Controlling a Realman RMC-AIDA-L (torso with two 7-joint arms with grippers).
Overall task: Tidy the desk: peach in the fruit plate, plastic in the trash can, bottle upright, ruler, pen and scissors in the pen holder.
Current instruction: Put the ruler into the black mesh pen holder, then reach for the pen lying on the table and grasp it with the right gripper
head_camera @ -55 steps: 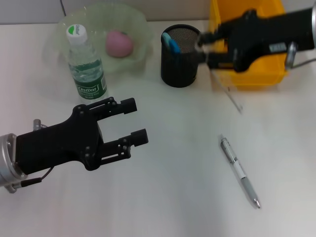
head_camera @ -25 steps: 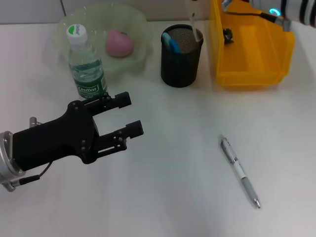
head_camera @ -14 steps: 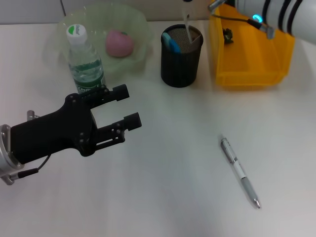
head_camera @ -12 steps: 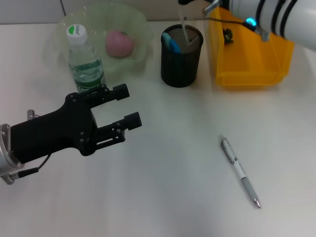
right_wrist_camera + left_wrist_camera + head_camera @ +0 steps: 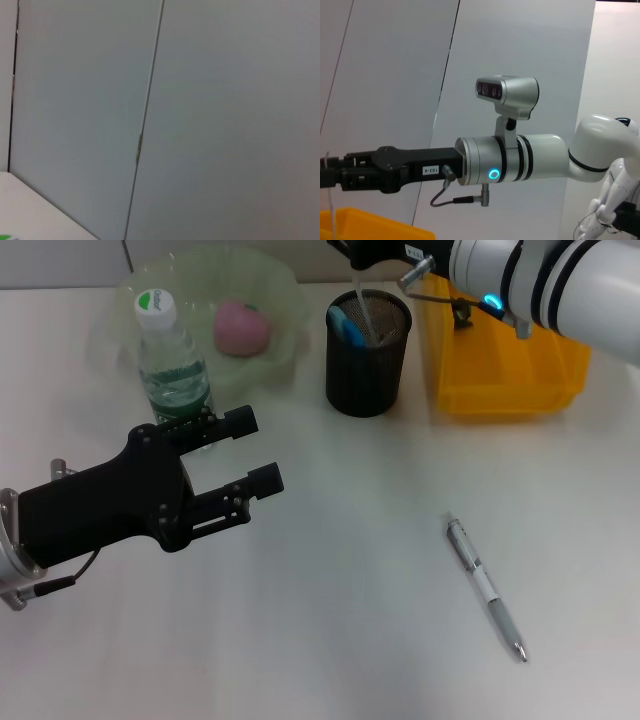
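The right gripper is seen at the far edge of the head view, directly above the black mesh pen holder; its fingertips are cut off by the frame edge, so how far it is open cannot be told. A clear ruler hangs straight down from it, with the lower end inside the pen holder beside a blue-handled item standing in it; whether the ruler is gripped cannot be confirmed. Just to the right of this gripper, the yellow trash can is found, touching nothing else on the white worktop. In the left wrist view the right arm is shown stretched out sideways, with a thin clear strip at its far end above a yellow corner. The left gripper is held over the worktop with its two fingers spread wide apart and nothing between them. Just beyond its upper finger, the water bottle is standing upright, and behind that the pink peach is lying in the pale green fruit plate. Well to the right of the left gripper, the pen is lying flat on the worktop, apart from everything else.
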